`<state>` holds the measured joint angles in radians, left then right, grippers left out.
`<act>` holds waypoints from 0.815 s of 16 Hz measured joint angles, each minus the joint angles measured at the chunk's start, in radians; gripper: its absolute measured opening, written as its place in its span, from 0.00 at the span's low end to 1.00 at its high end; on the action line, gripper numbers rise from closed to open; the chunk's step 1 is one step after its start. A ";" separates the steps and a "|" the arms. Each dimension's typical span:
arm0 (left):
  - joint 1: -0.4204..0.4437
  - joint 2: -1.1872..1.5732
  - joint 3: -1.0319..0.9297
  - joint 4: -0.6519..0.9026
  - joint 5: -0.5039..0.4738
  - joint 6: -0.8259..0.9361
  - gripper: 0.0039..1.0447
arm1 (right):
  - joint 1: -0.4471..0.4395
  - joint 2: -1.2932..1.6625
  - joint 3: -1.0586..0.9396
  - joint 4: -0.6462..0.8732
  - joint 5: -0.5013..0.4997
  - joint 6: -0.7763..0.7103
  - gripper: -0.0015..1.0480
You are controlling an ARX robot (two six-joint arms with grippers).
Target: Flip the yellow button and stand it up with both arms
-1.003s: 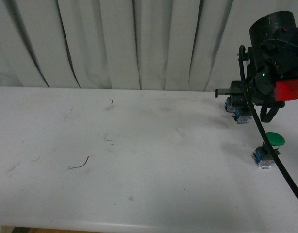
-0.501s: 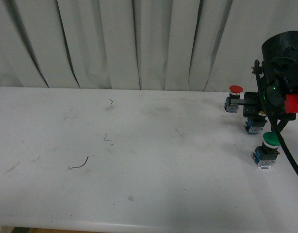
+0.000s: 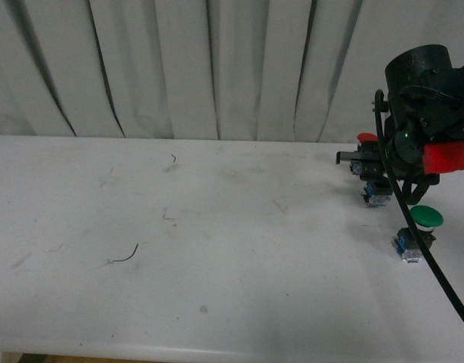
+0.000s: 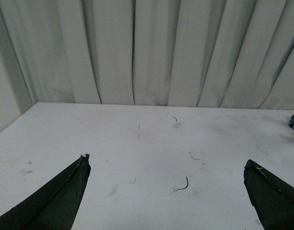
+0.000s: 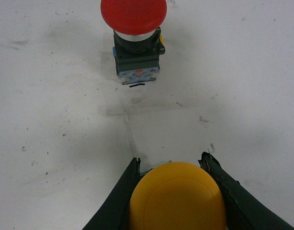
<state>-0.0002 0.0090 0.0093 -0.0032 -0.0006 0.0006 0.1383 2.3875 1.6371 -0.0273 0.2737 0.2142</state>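
Observation:
My right gripper (image 5: 170, 159) is shut on the yellow button (image 5: 178, 196). Its orange-yellow cap fills the space between the two dark fingers. In the front view the right arm (image 3: 425, 91) with its red patch hangs over the table's far right. Only the button's blue-grey base (image 3: 377, 195) shows below the gripper, close to the tabletop; I cannot tell if it touches. My left gripper (image 4: 165, 163) is open and empty above the white table (image 4: 137, 143), far from the button. The left arm does not show in the front view.
A red-capped button (image 5: 133, 14) stands upright just beyond the yellow one, and also shows in the front view (image 3: 366, 139). A green-capped button (image 3: 426, 218) stands nearer the front at the right. A small curled wire scrap (image 3: 125, 257) lies at centre left. Curtains hang behind the table.
The right arm swung right and down half a second ago, then came back left with the yellow button. The red button, hidden one second ago, now shows beside the gripper.

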 joint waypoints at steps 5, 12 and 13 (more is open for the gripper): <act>0.000 0.000 0.000 0.000 0.000 0.000 0.94 | -0.002 0.000 0.005 0.010 0.024 -0.006 0.34; 0.000 0.000 0.000 0.000 0.000 0.000 0.94 | -0.004 0.005 0.002 0.013 0.031 -0.027 0.34; 0.000 0.000 0.000 0.000 0.000 0.000 0.94 | -0.008 0.009 0.002 0.013 0.032 -0.029 0.34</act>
<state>-0.0002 0.0090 0.0093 -0.0032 -0.0006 0.0006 0.1307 2.3962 1.6386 -0.0147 0.3058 0.1852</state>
